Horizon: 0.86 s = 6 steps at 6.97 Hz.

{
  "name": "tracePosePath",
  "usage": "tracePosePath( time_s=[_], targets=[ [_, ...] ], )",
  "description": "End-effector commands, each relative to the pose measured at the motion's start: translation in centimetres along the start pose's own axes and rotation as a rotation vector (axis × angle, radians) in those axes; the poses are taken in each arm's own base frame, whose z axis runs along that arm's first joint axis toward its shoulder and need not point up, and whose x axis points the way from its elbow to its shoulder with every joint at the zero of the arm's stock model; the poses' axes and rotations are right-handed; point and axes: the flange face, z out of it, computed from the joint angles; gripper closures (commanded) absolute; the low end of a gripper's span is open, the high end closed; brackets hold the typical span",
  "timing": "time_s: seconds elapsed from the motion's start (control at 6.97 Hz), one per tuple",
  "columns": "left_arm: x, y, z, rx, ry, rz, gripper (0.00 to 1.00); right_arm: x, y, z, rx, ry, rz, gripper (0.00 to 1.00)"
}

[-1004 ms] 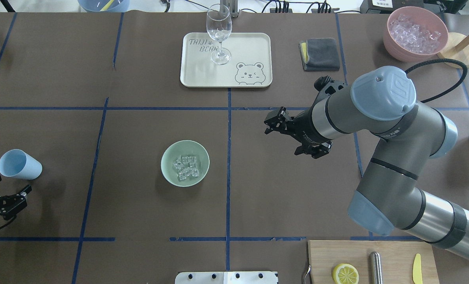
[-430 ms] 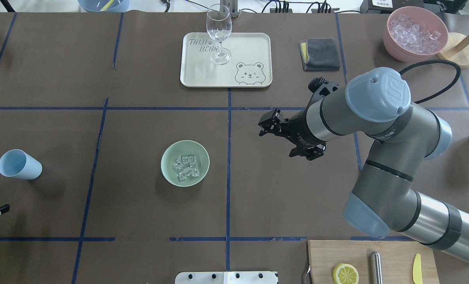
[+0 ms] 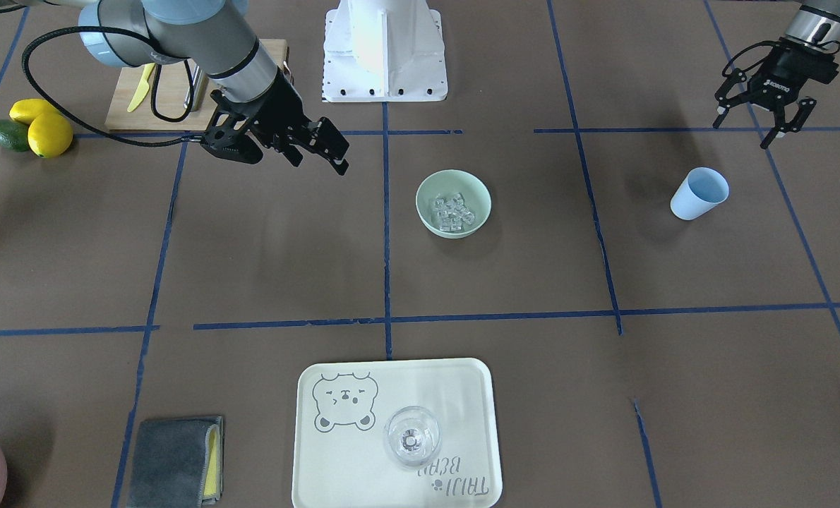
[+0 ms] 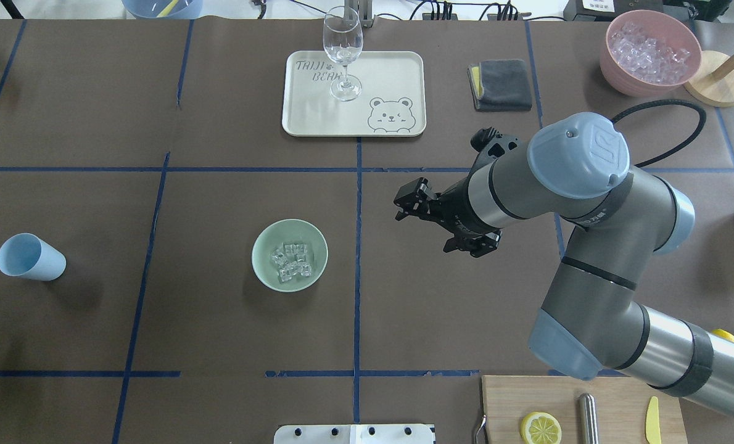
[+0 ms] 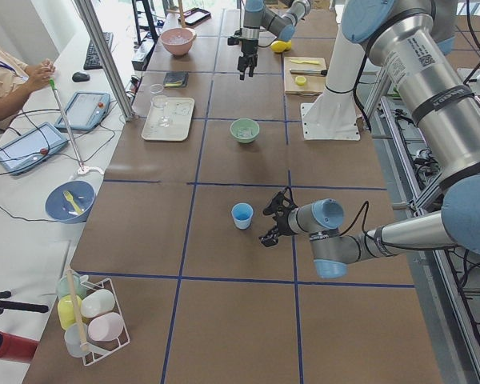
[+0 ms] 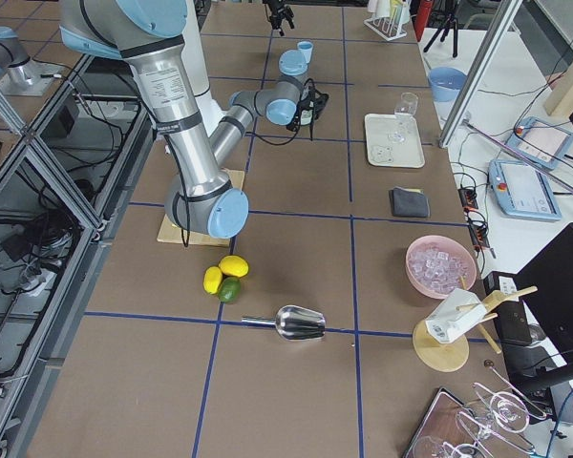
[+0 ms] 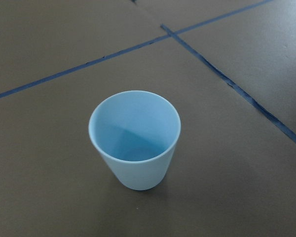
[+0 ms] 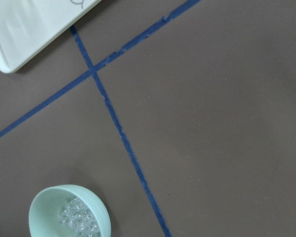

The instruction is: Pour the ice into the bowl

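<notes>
The right arm (image 4: 589,185) has advanced; its right gripper (image 4: 425,229), spread and empty, is at the bowl's (image 4: 259,266) 3 o'clock. The left gripper (image 3: 752,125), released, has withdrawn from the cup (image 4: 31,257). The ice (image 4: 291,262) lies in the bowl, so pouring is judged complete.

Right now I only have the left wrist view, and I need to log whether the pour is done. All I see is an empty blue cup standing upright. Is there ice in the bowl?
Observer: Yes. The ice lies as a small heap of clear cubes inside the bowl.
Operator: Is the left gripper holding the cup?
Observer: No. The left gripper hangs open and empty, apart from the blue cup.
Operator: And the right one?
Observer: The right gripper is open and empty too. In the overhead view it is off to the bowl's right, not over it.
</notes>
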Motion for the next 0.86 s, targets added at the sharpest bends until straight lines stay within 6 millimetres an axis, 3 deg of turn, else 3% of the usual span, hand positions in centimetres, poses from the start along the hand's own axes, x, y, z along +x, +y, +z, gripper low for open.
tracePosePath(
  time_s=[0.0,0.14,0.29,0.43,0.57,0.72],
  targets=[
    [-6.9,-6.0,-1.7,-0.03,-0.066,0.034,0.0,-0.7,2.7,1.4,0.009,-0.003,-0.025,0.0],
    [-8.9,-8.8,-1.1,-0.074,-0.1,0.053,0.0,-1.3,5.2,3.0,0.018,-0.006,0.017,0.0],
    [-10.9,-11.7,-1.0,-0.107,-0.126,0.051,0.0,-3.5,6.8,5.1,0.028,-0.006,0.011,0.0],
    [-12.3,-13.2,-1.2,-0.134,-0.148,0.059,0.0,-6.3,7.7,7.7,0.072,0.031,0.005,0.0],
    [-12.7,-16.0,-1.3,-0.15,-0.154,0.02,0.0,-9.1,8.3,9.8,0.087,0.094,0.006,0.0],
    [-12.7,-18.0,-1.0,-0.164,-0.168,0.003,0.0,-10.7,8.5,12.1,0.096,0.135,0.005,0.0]
  ],
)
